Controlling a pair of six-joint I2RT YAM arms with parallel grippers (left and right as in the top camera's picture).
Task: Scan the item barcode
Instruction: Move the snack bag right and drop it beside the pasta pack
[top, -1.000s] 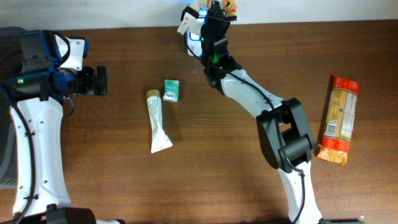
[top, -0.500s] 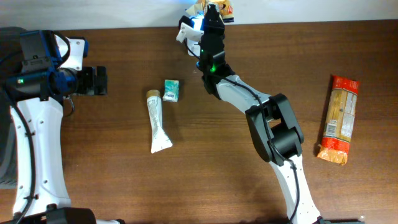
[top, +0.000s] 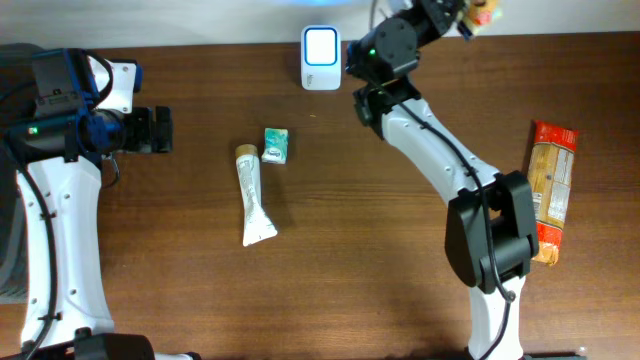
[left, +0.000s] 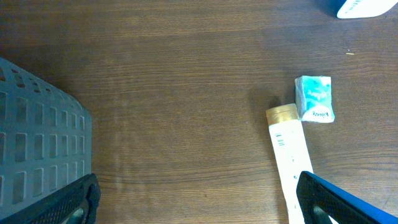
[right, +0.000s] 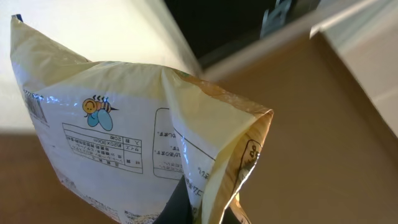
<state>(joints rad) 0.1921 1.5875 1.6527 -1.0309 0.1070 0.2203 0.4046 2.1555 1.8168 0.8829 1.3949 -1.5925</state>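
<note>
Cream-yellow film makes up the pouch (right: 124, 143), which hangs pinched in the right gripper (top: 455, 16). The fingers are clamped tight on a fold at the 6 o'clock edge of the wrist view. From overhead the pouch sits in the air past the table's far edge, at about 1 o'clock, well apart from the white scanner (top: 320, 45) at 12 o'clock. That puts it roughly at the scanner's 2 o'clock.

The left gripper (top: 152, 130) rests at the 9 o'clock side with its fingers spread wide and nothing between them. It need not join in.

To scan well, I judge the printed panel must turn toward the scanner's lit window. A strip of bars shows at the pouch's 9 o'clock edge in the wrist view, slanted and partly curled away. The wrist should roll until that strip lies square to the window, then bring it near and pause. The film is creased and glossy, so glare or a bent code may spoil the read; a slight tilt could help.
</note>
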